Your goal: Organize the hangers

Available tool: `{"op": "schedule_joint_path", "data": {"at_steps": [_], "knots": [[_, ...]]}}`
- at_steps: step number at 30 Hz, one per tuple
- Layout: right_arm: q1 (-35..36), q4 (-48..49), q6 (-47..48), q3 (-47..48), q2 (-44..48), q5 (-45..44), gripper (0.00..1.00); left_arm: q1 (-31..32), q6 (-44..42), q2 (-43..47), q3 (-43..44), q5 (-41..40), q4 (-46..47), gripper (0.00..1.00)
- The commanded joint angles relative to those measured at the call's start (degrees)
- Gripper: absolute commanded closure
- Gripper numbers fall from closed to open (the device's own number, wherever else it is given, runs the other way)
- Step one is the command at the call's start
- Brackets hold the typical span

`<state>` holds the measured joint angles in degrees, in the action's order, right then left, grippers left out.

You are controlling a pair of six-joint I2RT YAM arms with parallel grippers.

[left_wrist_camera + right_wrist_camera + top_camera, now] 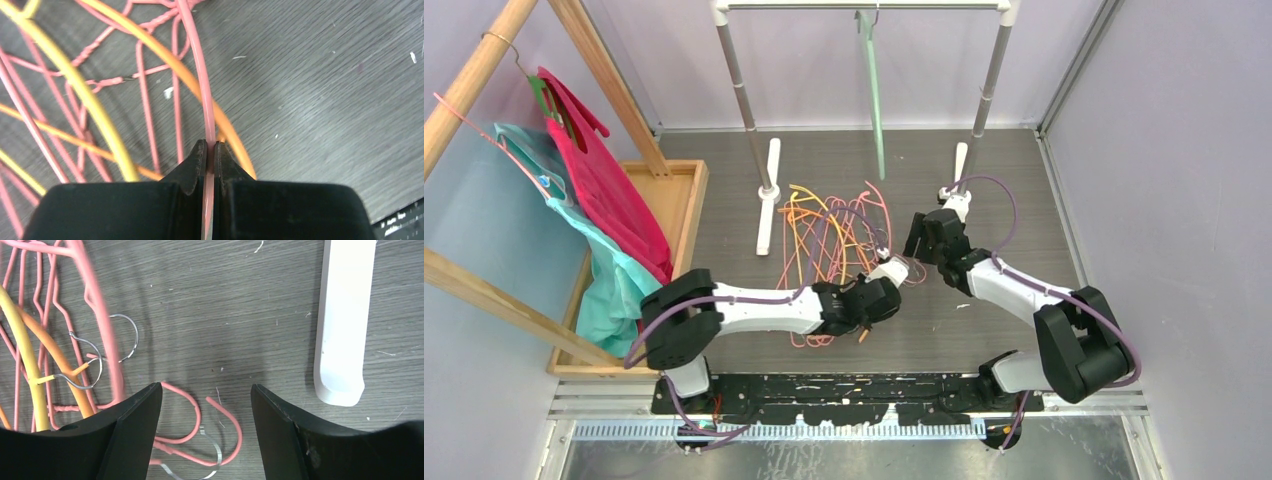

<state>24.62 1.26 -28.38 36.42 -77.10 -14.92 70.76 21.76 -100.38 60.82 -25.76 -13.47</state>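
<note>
A tangle of pink wire, orange and yellow hangers (834, 235) lies on the table. A grey-green hanger (871, 80) hangs on the white rail. My left gripper (894, 268) is shut on a thick pink hanger (200, 65) at the pile's right edge. The bar runs between the jaws of the left gripper (210, 147), above an orange hanger (175, 67) and a yellow one (75, 80). My right gripper (916, 245) is open and empty just right of it. In the right wrist view the gripper (206, 386) hovers over pink wire hooks (227, 415), with the thick pink hanger (102, 325) to its left.
The white rail rack (864, 6) stands at the back, its feet (769, 195) on the table; one foot (342, 315) lies right of my right gripper. A wooden rack with magenta and teal garments (604, 180) and a wooden tray (679, 200) stand at left.
</note>
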Motion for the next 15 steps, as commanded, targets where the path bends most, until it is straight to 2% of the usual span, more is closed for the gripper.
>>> {"op": "schedule_joint_path", "data": {"at_steps": [1,8,15], "knots": [[-0.4,2.1,0.5,-0.4,2.6,-1.3,0.29,-0.5,-3.8,10.6,0.6,-5.0,-6.3,1.00],[-0.6,2.8,0.0,-2.0,5.0,-4.0,0.30,-3.8,-1.5,18.8,-2.1,-2.3,-7.9,1.00],[-0.8,2.6,-0.2,-2.3,5.9,-5.5,0.30,-12.2,2.9,28.2,-8.6,4.5,-4.4,1.00]]}}
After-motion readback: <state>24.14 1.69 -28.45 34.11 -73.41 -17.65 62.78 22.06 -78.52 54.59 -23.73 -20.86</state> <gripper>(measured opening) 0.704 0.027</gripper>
